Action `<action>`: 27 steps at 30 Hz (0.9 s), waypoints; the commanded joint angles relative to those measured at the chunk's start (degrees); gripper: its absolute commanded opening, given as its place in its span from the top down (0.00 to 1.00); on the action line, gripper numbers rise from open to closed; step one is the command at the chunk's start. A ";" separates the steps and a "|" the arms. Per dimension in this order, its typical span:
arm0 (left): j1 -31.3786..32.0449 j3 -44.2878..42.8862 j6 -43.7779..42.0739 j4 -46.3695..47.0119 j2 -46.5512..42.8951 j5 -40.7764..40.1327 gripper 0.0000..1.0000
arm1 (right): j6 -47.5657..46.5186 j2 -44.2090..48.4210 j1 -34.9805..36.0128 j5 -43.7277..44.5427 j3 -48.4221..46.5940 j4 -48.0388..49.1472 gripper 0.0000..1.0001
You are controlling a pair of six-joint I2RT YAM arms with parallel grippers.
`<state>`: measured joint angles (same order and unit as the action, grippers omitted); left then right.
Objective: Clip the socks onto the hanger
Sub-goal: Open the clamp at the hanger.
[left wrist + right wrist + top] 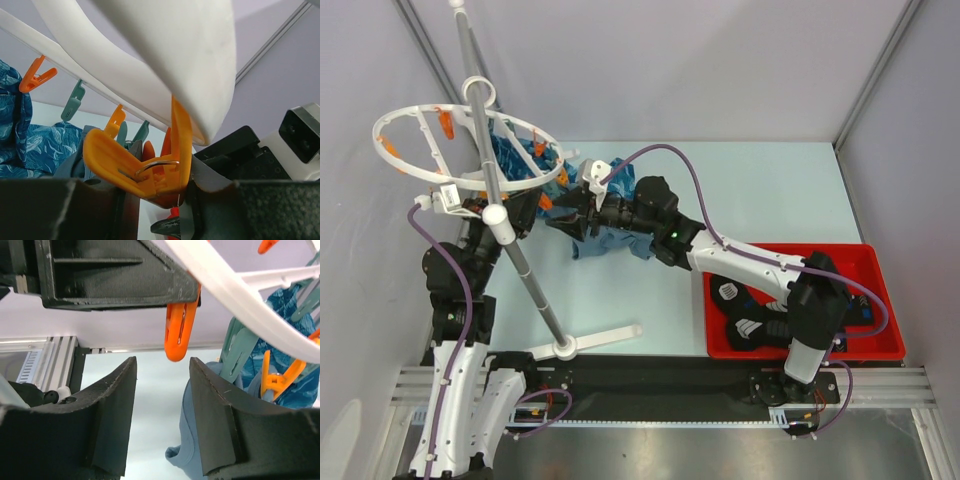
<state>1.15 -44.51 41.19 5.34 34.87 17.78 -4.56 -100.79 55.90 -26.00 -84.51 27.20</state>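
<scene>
Right gripper (162, 370) gapes, seemingly far from 2 socks (745, 328).

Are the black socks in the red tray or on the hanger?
In the tray: the socks lie inside the red tray, partly under the right arm.

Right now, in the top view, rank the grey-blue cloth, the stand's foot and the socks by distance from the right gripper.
1. grey-blue cloth, right by the right gripper.
2. stand's foot, toward the near edge.
3. socks, in the red bin, right side.
</scene>
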 commanded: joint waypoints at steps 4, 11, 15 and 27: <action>0.26 0.74 1.79 0.81 -0.07 2.00 1.00 | 1.74 1.13 -0.88 -3.26 -1.71 5.49 0.50; 0.26 0.48 2.40 0.46 -0.59 2.08 1.00 | 3.33 -0.19 -0.79 -5.29 -3.47 5.76 0.57; 0.26 0.57 2.49 0.28 -0.68 2.08 1.00 | 3.94 -0.98 -0.53 -5.47 -4.43 5.58 0.62; 0.26 0.39 3.02 0.54 -0.60 2.61 1.00 | 6.58 -4.50 -0.53 -6.96 -8.65 5.75 0.68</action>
<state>1.15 -44.01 42.65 5.54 34.09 18.39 0.47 -104.53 54.89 -30.59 -90.15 29.95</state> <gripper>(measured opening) 0.329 0.315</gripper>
